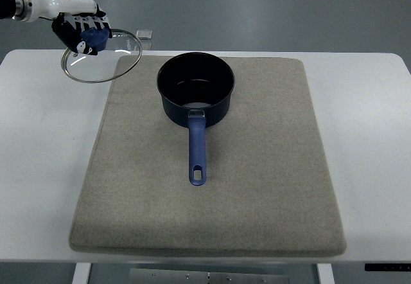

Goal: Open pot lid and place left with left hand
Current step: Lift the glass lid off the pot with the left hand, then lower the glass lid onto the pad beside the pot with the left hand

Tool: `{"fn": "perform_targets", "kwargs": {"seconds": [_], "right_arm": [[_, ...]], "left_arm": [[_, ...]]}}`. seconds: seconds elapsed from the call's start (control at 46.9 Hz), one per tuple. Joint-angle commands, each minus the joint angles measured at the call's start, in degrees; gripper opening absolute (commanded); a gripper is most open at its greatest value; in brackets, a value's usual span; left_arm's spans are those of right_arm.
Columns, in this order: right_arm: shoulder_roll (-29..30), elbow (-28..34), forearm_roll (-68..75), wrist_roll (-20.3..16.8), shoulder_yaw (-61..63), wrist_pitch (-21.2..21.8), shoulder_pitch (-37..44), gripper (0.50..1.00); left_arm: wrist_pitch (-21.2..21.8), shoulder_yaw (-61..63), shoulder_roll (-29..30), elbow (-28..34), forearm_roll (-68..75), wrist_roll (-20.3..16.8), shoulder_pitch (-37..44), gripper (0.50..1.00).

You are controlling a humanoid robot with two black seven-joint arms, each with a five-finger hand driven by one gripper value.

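Lid off, carried left – set-down next.
We grip the glass lid [101, 56] by its blue knob w/ left hand [83, 30], at 10 o'clock from the open pot [195, 88], over mat [257, 181] edge/table [38, 168]; next we lower it flat, then release.

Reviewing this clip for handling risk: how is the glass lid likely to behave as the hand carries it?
The glass lid looks rigid and probably fragile. Held only by its blue knob in the left hand, it already hangs tilted and may swing. Set down edge-first, its round rim could roll.
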Motion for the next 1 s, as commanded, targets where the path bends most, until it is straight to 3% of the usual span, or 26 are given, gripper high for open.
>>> {"fn": "perform_targets", "kwargs": {"seconds": [0.0, 0.234, 0.981], "right_arm": [[0.0, -0.1, 0.1, 0.0, -0.1, 0.0, 0.0, 0.917], [0.0, 0.0, 0.1, 0.0, 0.0, 0.0, 0.0, 0.917], [0.0, 0.0, 0.1, 0.0, 0.0, 0.0, 0.0, 0.917]], "left_arm": [[0.0, -0.1, -0.4, 0.1, 0.2, -0.3, 1.1, 0.5], [3.0, 0.5, -2.9, 0.4, 2.7, -0.2, 4.4, 0.5], [5.1, 0.8, -8.0, 3.8, 5.4, 0.0, 7.3, 0.5]]}}
